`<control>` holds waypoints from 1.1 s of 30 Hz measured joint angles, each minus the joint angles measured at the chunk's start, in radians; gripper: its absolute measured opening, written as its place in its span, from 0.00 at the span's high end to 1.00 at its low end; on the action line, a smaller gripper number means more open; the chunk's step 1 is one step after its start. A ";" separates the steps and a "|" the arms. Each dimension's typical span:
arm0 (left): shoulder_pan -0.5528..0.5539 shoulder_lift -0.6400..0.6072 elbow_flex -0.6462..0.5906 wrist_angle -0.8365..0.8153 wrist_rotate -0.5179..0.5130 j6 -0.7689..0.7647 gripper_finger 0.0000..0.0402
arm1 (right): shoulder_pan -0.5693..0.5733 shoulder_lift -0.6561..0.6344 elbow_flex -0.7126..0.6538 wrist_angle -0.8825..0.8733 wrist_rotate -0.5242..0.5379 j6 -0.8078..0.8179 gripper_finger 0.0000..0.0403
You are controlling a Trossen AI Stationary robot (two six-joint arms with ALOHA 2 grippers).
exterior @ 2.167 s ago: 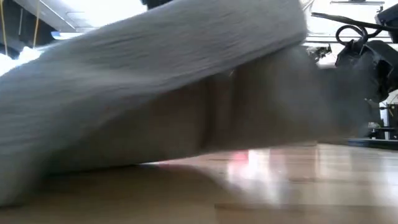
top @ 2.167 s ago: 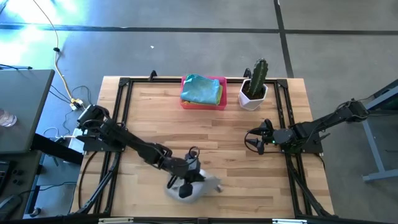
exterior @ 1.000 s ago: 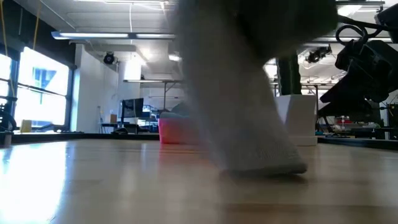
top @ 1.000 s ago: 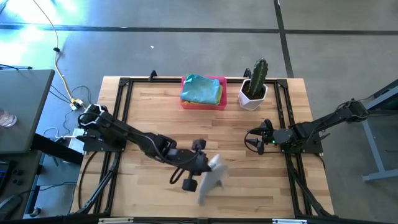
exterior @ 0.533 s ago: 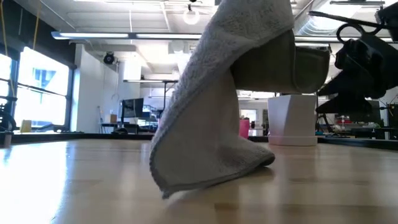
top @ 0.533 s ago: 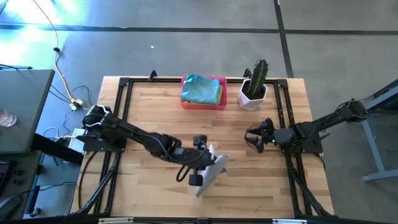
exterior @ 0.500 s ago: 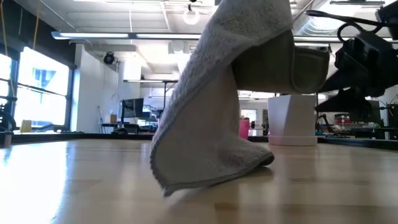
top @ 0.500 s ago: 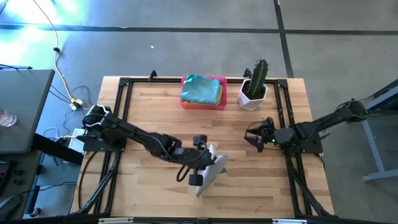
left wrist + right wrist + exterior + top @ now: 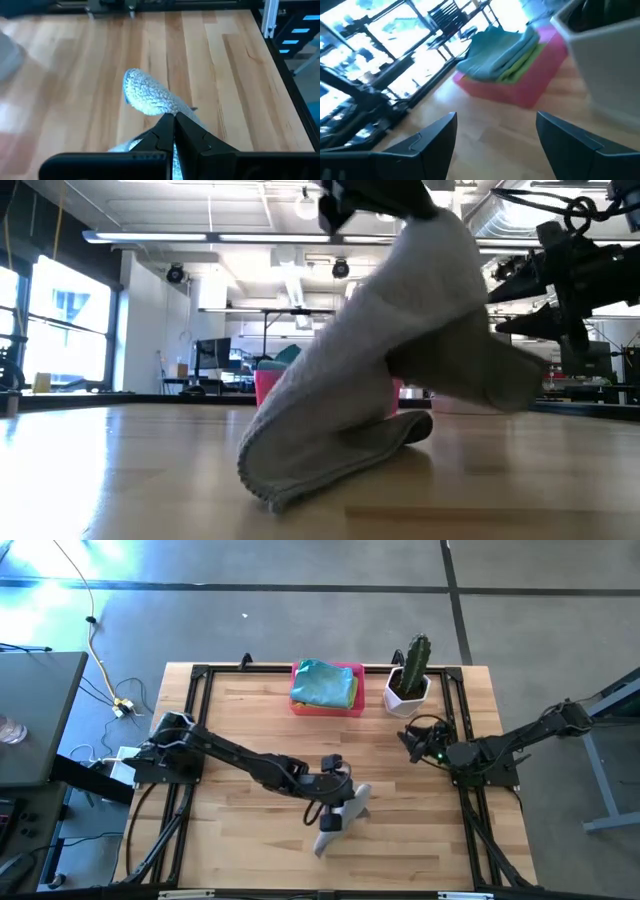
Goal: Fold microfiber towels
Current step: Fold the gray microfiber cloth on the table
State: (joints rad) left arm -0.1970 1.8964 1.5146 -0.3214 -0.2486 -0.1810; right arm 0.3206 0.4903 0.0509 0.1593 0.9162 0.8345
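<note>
A grey microfiber towel point(image 9: 350, 420) hangs from my left gripper point(image 9: 343, 808), which is shut on it over the middle of the table's near half. The towel's lower end point(image 9: 300, 470) rests on the wood. Folded blue and green towels point(image 9: 502, 47) lie stacked in the pink tray point(image 9: 327, 708) at the far edge. My right gripper point(image 9: 408, 737) stands open near the right side, nothing between its fingers, and faces the tray. My left gripper pinches the grey towel between its two shut fingers near the towel's upper end; a tuft point(image 9: 145, 92) sticks out past the fingertips. The fingers slant down from the table's left. The towel droops below them, slack and bent over, its lower fold point(image 9: 326, 840) on the table.
A cactus in a white pot point(image 9: 408, 690) stands beside the tray at the far right. A black frame point(image 9: 195, 740) runs along the table's edges. Bare wood lies left of and beyond the hanging towel.
My left gripper has gone toward the table's far edge and a little up, carrying the grey towel. The towel's lower end has stayed on the table while its upper part has bent over it. My right gripper has turned at the wrist and swung toward the far edge.
</note>
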 joint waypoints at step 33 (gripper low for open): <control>0.134 0.075 -0.001 0.293 0.120 0.053 1.00 | 0.000 0.114 0.000 0.340 -0.308 -0.860 0.35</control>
State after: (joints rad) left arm -0.0632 1.9716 1.5139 -0.0287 -0.1284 -0.1283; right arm 0.3202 0.6041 0.0509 0.4997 0.6081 -0.0253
